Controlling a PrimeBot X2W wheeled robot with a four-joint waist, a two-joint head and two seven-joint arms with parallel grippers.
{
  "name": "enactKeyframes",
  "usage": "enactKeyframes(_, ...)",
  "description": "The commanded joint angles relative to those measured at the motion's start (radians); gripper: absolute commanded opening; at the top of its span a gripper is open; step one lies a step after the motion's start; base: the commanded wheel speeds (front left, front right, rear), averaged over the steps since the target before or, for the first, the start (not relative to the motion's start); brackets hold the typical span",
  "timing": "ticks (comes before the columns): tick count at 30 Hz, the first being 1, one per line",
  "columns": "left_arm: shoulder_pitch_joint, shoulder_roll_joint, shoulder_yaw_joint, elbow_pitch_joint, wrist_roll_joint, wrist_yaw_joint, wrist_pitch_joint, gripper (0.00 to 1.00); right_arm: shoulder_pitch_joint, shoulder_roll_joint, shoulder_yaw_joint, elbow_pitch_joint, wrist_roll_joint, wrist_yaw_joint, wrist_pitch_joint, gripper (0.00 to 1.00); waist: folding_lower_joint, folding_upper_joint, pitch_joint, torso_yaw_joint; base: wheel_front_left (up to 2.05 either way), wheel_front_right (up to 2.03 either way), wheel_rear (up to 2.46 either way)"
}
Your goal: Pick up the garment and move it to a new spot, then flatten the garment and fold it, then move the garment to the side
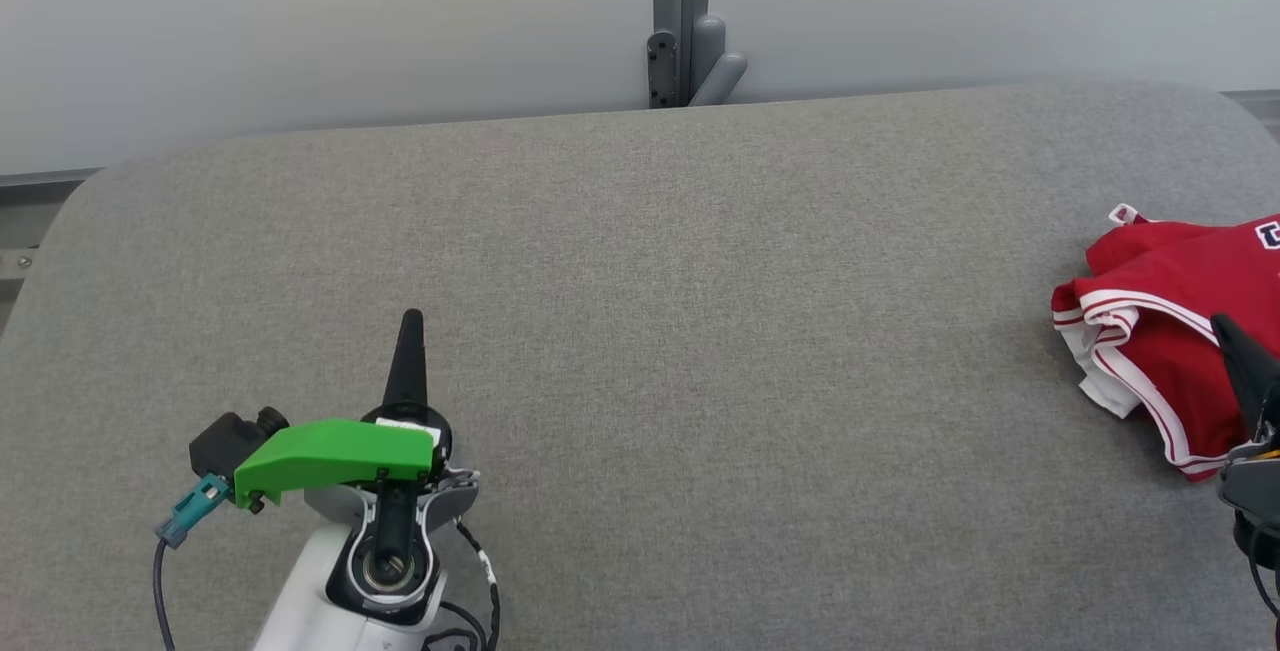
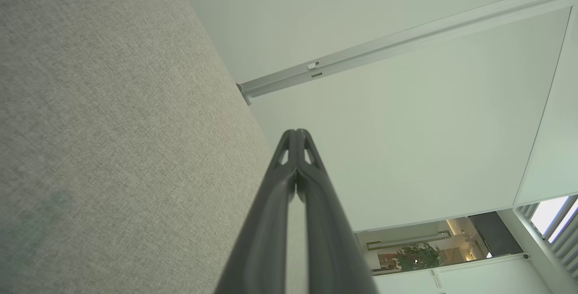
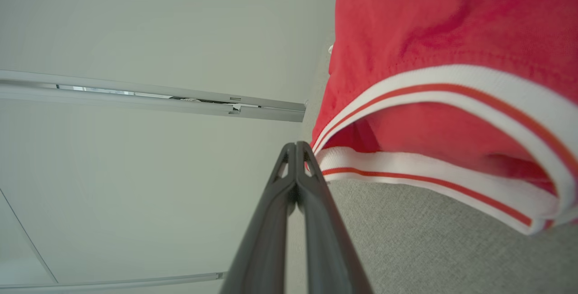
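Closest, the right gripper [image 3: 296, 146], jaws pressed together on nothing, has its tip just beside the white-striped hem of the red garment [image 3: 451, 23]. The garment lies crumpled at the right edge of the grey table [image 1: 700, 281]. The left gripper [image 1: 411, 319], jaws likewise closed and empty, sits over the table's near left, well apart from the garment, with a pale wall [image 1: 300, 21] behind.

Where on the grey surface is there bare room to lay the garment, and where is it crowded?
The wide middle of the grey surface, between the left gripper and the red garment, is bare. Crowded: the right edge, where the garment lies bunched with the right gripper by it.
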Motion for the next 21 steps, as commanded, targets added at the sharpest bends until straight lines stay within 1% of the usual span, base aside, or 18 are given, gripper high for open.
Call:
enactKeyframes(1, -0.031, -0.001, -0.002, 0.005, -0.028, -0.009, -0.003, 0.00, -0.024, -0.012, -0.011, 0.009, 0.028, 0.001, 0.012, 0.00, 0.0000, -0.0001, 0.001, 0.000, 0.00, 0.00, 0.00)
enactKeyframes(21, -0.079, -0.023, -0.016, 0.053, -0.172, -0.031, -0.012, 0.00, -0.078, -0.030, -0.061, 0.080, 0.173, 0.000, 0.080, 0.00, 0.0000, -0.0001, 0.011, 0.000, 0.00, 0.00, 0.00)
